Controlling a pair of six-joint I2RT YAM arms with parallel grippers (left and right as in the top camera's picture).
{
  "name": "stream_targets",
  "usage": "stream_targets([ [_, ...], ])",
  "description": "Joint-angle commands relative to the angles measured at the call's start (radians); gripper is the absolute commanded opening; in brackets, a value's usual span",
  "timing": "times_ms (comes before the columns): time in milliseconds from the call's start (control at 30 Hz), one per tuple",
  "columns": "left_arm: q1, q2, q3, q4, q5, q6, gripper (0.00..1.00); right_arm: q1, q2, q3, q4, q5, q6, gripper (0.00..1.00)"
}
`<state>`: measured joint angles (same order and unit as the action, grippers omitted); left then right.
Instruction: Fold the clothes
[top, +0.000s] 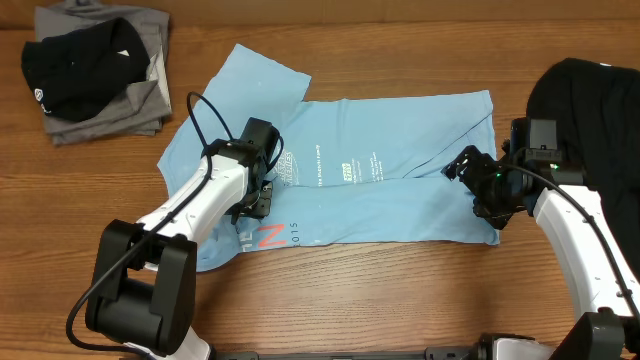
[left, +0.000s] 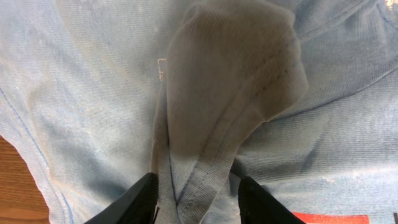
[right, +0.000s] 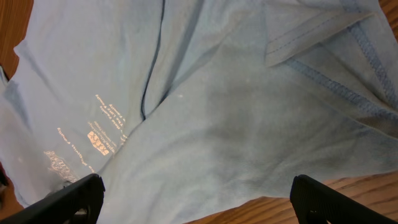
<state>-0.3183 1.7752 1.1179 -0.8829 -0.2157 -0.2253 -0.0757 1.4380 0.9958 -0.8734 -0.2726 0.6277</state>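
1. The light-blue shirt (top: 400, 190) lay spread across the middle of the wooden counter (top: 400, 300), with one short sleeve (top: 265, 75) pointing to the far left corner.
2. White lettering (top: 330, 170) ran across its middle, and a red letter (top: 270, 237) sat near the front edge.
3. My left arm (top: 190, 205) reached over the shirt's left part, with the left jaws down on the cloth just left of the white lettering.
4. In the left wrist view, a raised ridge of ribbed, seamed cloth (left: 205, 180) stood between my two left fingers (left: 140, 202).
5. The left jaws stood apart on either side of that ridge, close against it, but I could not tell whether they were pinching it.
6. My right arm (top: 580, 235) came in from the right, with the right jaws over the shirt's right end near its front corner.
7. The right jaws were spread wide. The right fingers (right: 68, 199) showed at the two bottom corners of the right wrist view, with the blue cloth's edge and bare wood below and nothing between them.
8. A stitched hem (right: 329, 68) lay folded over near the top right of that view.
9. A large black shirt (top: 580, 110) lay at the right edge of the counter, beside my right arm.
10. In the far left corner sat a small pile: a black garment (top: 85, 65) on top of grey clothing (top: 150, 100), well apart from the blue shirt.
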Motion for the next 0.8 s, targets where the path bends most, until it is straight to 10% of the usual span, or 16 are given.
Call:
stream_targets([
  [0, 0.003, 0.005, -0.002, -0.001, 0.007, 0.039, 0.46, 0.004, -0.021, 0.024, 0.006, 0.010, -0.008, 1.00],
  [767, 0.004, 0.074, 0.005, 0.004, -0.002, 0.051, 0.18, 0.003, -0.021, -0.010, 0.008, 0.055, -0.008, 1.00],
])
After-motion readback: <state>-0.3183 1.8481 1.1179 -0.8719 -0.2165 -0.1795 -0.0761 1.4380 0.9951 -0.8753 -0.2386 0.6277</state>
